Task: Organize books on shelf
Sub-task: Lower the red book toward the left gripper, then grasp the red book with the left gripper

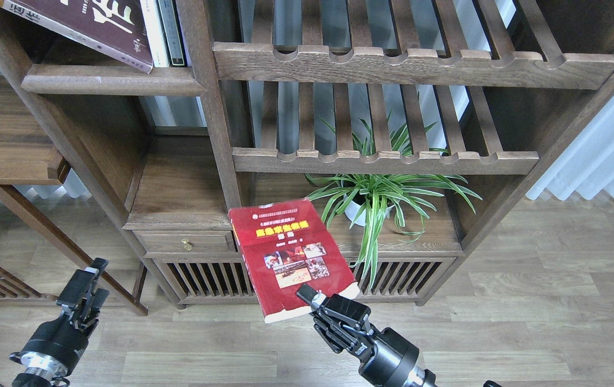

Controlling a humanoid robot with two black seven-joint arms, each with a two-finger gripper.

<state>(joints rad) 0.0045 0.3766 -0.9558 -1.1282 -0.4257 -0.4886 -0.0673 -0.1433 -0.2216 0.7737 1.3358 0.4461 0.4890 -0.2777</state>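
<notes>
Red paperback with yellow title and photos [292, 257]: pinched at lower edge by your right gripper [311, 299], held before bookcase. Step: carry. Next: bring back and left, toward left gripper. Left gripper [87, 285]: idle, state unclear.

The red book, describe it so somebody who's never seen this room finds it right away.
Look at the dark wooden bookcase, then down in front of its lower cabinet. The red book is held there in the right gripper. Unlike the maroon book shelved top left, it has a yellow title and photos.
</notes>
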